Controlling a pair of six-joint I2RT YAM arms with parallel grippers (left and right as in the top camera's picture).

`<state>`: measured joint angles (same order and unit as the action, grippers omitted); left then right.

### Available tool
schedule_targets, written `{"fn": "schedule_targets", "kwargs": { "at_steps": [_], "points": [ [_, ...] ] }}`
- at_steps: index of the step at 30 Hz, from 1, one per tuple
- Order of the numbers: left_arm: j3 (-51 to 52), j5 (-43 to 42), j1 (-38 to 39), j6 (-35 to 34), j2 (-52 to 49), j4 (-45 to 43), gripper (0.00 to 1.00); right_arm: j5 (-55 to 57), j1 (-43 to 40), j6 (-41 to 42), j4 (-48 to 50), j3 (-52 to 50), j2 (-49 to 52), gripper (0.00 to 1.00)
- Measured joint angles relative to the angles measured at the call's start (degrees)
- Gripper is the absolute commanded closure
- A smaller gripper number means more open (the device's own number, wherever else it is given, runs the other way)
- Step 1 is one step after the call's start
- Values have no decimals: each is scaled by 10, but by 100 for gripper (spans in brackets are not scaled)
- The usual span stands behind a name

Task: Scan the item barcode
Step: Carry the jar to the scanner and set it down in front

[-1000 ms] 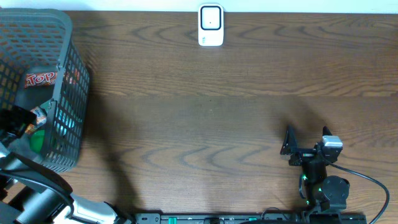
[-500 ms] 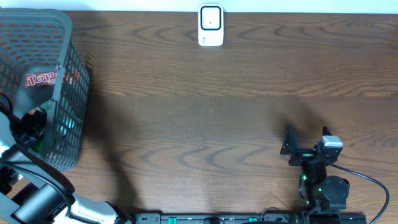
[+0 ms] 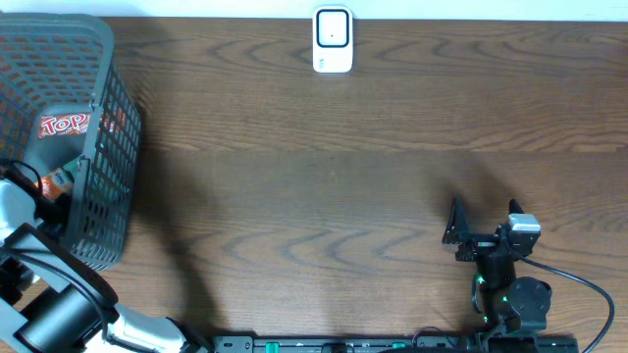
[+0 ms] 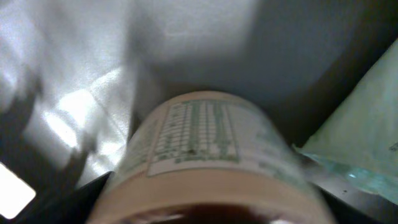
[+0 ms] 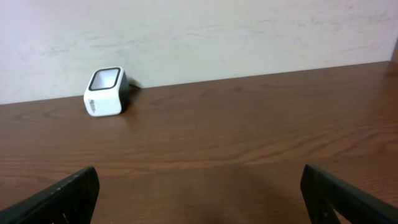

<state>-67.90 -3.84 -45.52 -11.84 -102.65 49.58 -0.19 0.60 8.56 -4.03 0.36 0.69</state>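
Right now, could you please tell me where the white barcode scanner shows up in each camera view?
Overhead: the white barcode scanner sits at top centre, near the far edge.
Left wrist: not in it.
Right wrist: upper left, close to the wall.
Shared landmark: the brown wooden table, which also fills the lower part of the right wrist view.
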Motion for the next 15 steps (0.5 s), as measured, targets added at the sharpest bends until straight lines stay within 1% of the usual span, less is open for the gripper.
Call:
{"fn": "schedule_targets", "kwargs": {
  "at_steps": [1, 4, 7, 10, 13, 15],
  "points": [
    [0, 1, 0, 4, 0, 0, 37, 0, 0, 0, 0, 0, 0, 1],
    [0, 2, 0, 1, 0, 0, 40, 0, 0, 0, 0, 0, 0, 1],
    [-1, 4, 0, 1, 0, 4, 40, 0, 0, 0, 0, 0, 0, 1],
    [-14, 4, 0, 1, 0, 39, 40, 0, 0, 0, 0, 0, 0, 1],
    [-63, 3, 0, 1, 0, 89, 40, 0, 0, 0, 0, 0, 0, 1],
    [-122, 3, 0, 1, 0, 123, 40, 0, 0, 0, 0, 0, 0, 1]
  ]
}}
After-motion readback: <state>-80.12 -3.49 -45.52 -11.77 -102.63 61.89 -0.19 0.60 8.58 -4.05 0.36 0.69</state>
